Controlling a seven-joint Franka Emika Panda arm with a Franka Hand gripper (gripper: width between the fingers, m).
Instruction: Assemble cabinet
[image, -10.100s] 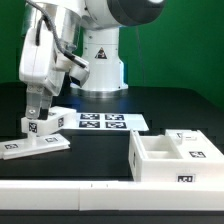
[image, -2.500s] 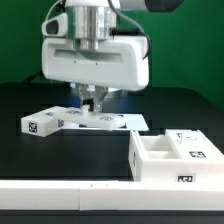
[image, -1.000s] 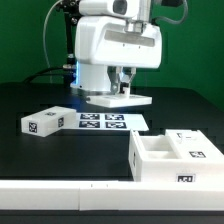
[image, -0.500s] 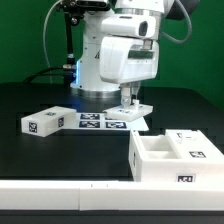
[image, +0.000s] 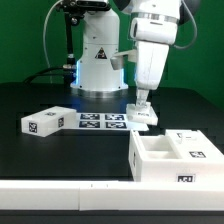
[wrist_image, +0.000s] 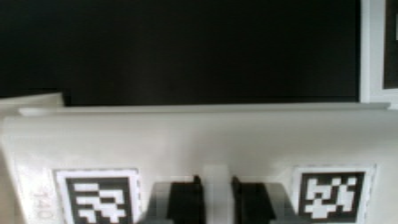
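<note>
At 4 o'clock in the exterior view, nearest the camera, the white plastic open-topped cabinet box (image: 155, 172) sits on the black tabletop (image: 60, 155). Its openings face up and its long axis runs from 9 to 3 o'clock. Just toward 3 o'clock of centre, the end effector (image: 143, 104) points down, clamped on a small flat white tagged panel (image: 145, 116) at the 3 o'clock end of the marker board (image: 100, 121). In the wrist view, dark fingers (wrist_image: 178, 200) grip the panel's raised handle between two tags. A white tagged block (image: 45, 122) lies at 9 o'clock, with bare tabletop in front of it. The white robot base (image: 100, 65) stands at 12 o'clock.
</note>
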